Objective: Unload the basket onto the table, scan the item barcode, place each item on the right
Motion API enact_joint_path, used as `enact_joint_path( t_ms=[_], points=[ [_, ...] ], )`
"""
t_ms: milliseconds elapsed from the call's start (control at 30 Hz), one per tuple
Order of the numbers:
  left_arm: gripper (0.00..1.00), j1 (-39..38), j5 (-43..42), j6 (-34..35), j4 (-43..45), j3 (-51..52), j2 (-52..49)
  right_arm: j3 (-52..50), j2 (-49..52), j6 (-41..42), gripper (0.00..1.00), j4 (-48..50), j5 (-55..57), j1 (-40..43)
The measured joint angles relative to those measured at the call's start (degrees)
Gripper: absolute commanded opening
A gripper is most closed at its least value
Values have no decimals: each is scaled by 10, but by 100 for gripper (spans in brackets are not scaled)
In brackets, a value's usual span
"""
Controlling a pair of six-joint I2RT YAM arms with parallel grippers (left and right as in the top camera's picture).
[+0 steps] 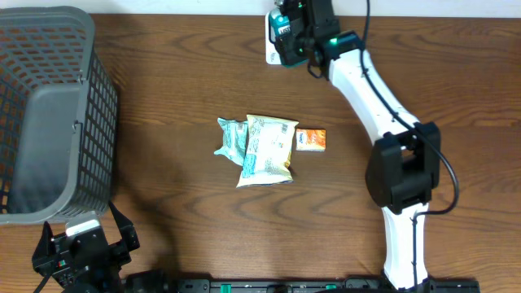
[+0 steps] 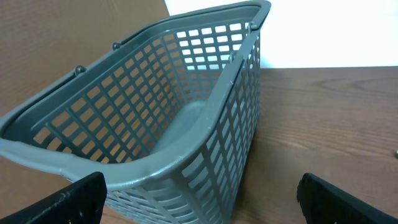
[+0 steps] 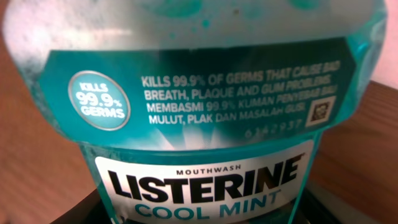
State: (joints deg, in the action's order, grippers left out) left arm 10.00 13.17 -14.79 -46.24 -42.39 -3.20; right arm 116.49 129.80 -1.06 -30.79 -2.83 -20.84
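The item in hand is a teal Listerine Cool Mint mouthwash bottle (image 3: 199, 93), which fills the right wrist view with its front label facing the camera. My right gripper (image 3: 202, 213) is shut on the bottle's lower body, a dark finger (image 3: 87, 210) showing at either side. Overhead, the right gripper (image 1: 299, 37) holds the bottle (image 1: 281, 37) above the table's far edge, at centre. A small square barcode shows on the bottle's label in the right wrist view. My left gripper (image 2: 205, 205) stands wide open with nothing between its fingers, just in front of the grey basket (image 2: 124, 165). Overhead, the left gripper (image 1: 81, 252) is at the near left corner.
The grey mesh basket (image 1: 98, 89) takes up the left of the table. In the middle lie a pale snack bag (image 1: 267, 150), a teal packet (image 1: 232, 137) and a small orange box (image 1: 311, 139). The right arm's base (image 1: 403, 179) stands at the right.
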Motion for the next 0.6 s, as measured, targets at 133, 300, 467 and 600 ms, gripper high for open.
enact_joint_path(
  t_ms=[133,300,467,600],
  points=[
    [98,0,0,0,0,0,0,0,21,31,18,40,21,-6],
    [98,0,0,0,0,0,0,0,41,61,17,67,35,-4],
    [98,0,0,0,0,0,0,0,57,83,16,82,40,-3],
    [98,0,0,0,0,0,0,0,67,99,14,87,40,-3]
  ],
)
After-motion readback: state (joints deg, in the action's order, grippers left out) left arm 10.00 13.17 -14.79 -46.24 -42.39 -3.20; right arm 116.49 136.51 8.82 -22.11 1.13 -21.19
